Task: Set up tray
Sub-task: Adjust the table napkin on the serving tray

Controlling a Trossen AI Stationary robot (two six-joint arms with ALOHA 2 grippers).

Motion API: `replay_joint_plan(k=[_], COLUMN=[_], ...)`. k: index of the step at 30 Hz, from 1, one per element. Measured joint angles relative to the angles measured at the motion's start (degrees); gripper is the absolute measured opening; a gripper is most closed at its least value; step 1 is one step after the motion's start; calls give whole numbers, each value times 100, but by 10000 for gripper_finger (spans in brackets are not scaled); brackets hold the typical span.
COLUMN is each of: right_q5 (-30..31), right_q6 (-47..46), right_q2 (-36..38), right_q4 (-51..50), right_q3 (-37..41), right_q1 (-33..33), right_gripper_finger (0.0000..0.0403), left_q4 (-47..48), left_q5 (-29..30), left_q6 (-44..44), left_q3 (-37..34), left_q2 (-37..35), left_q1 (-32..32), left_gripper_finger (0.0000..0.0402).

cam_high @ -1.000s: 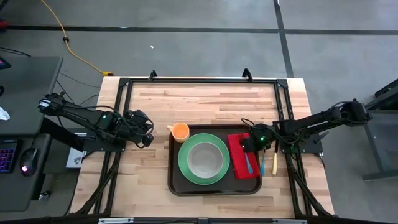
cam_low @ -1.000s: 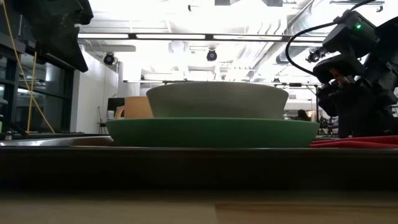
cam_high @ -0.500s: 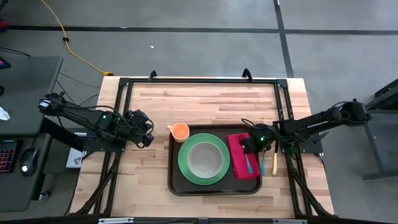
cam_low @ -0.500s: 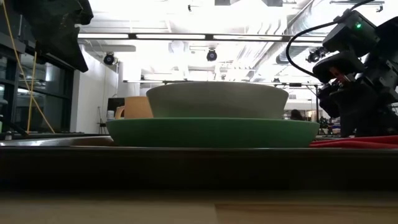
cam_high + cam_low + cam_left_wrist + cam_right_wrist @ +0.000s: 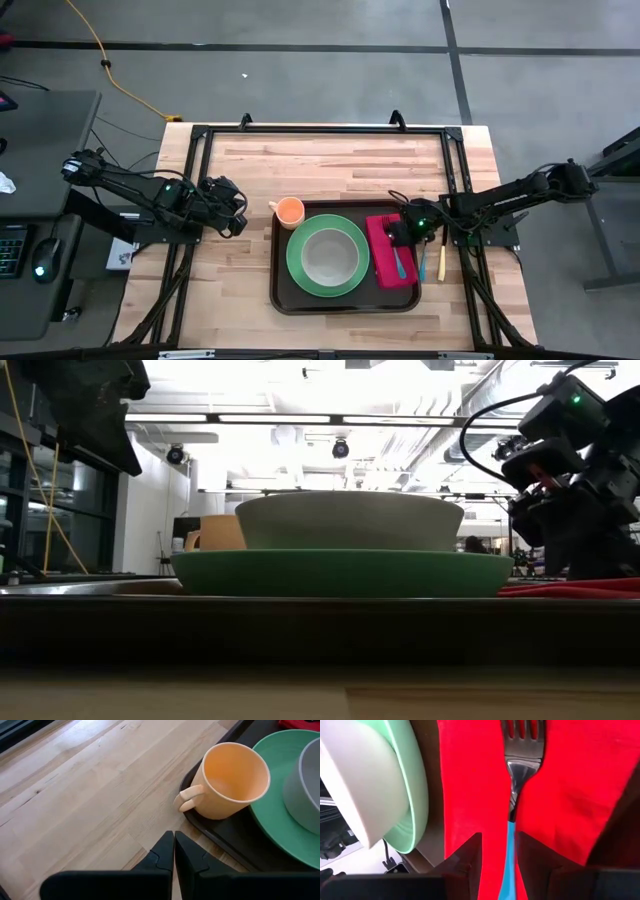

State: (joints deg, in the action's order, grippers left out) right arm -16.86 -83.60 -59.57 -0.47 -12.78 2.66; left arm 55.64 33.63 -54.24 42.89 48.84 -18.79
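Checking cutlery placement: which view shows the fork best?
The right wrist view: the fork lies on the red napkin, tines and blue handle clear. The high view shows it small; the low and left wrist views do not show it.

1. My left gripper (image 5: 240,222) sits at 9 o'clock, raised, fingers (image 5: 162,855) pressed together, empty.
2. My right gripper (image 5: 398,234) at 3 o'clock, wrist angled down, fingers (image 5: 470,852) parted.
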Motion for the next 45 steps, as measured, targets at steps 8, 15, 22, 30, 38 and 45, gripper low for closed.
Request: replay_joint_plan(k=[8, 15, 22, 30, 38, 45], right_q5=[-286, -299, 152, 367, 444, 482], right_q6=[-19, -305, -652, -809, -821, -897], right_q2=[2, 2, 2, -9, -11, -11], right_q4=[-59, -54, 68, 163, -59, -58], right_q3=[0, 0, 0, -2, -2, -2], right_q1=[0, 277, 707, 927, 990, 990], right_gripper_finger=[98, 98, 98, 98, 98, 99], left_q4=[-2, 0, 0, 0, 0, 0], left_q5=[0, 2, 42, 42, 44, 44], left_q6=[-1, 0, 0, -1, 4, 17], left_q3=[0, 0, 0, 0, 0, 0], left_q2=[-1, 0, -2, -1, -2, -2], left_q1=[2, 2, 0, 1, 0, 0], left_gripper_finger=[44, 44, 44, 44, 44, 44])
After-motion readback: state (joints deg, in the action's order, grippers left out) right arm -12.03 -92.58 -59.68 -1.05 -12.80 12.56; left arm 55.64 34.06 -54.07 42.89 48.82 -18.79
